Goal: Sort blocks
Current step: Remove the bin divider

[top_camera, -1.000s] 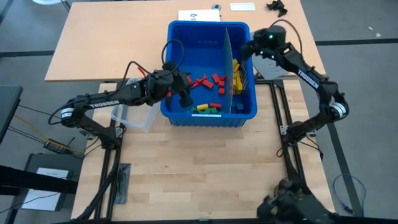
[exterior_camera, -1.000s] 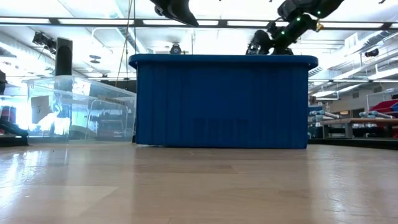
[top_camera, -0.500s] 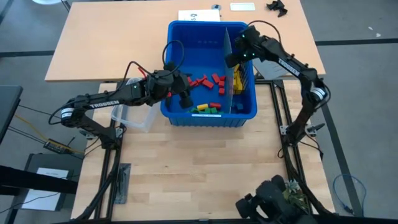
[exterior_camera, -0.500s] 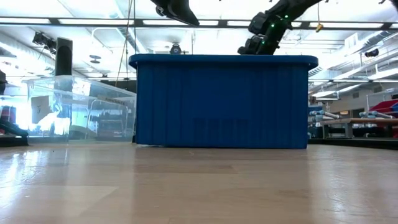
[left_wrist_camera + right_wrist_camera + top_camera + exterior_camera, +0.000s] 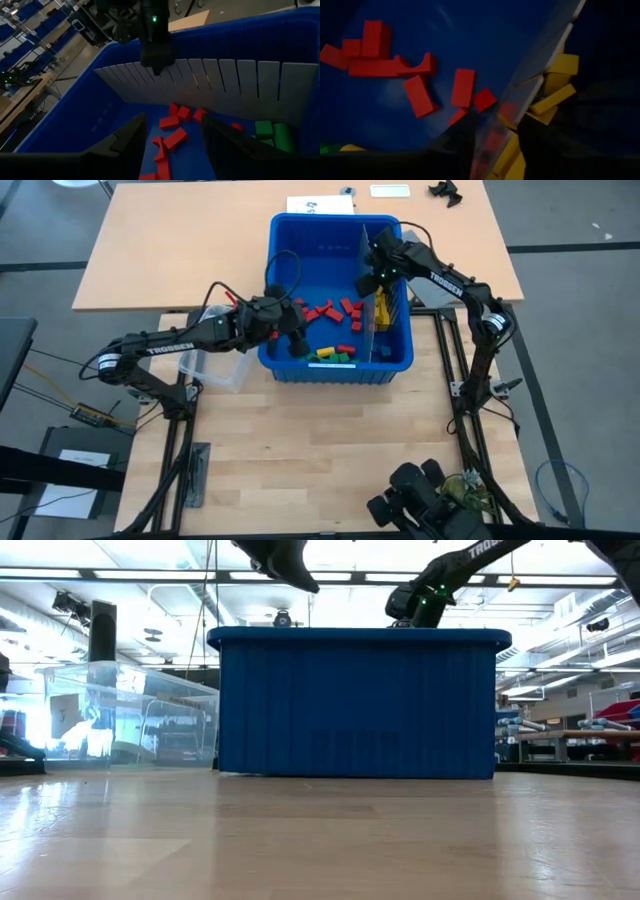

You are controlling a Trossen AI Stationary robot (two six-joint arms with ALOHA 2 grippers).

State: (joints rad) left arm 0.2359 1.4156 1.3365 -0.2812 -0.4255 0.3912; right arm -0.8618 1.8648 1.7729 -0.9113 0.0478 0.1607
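High view — both grippers (image 5: 297, 340) (image 5: 373, 268) over binned blocks (image 5: 330, 310).

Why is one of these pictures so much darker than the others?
The right wrist view looks down inside the blue bin, so it is dim and only the red blocks and yellow blocks stand out; the low view faces bright ceiling lights; the high view is evenly lit.

Large blue bin (image 5: 358, 705) fills centre of frame, standing on wooden tabletop (image 5: 320, 840). Clear plastic tub (image 5: 130, 715) just left of bin, room showing through walls. Left arm's dark gripper (image 5: 283, 562) hangs at upper centre-left, above bin's rim. Right arm (image 5: 440, 585) slants down from upper right, green light lit, lower end at rim. Ceiling lights, shelving in background.
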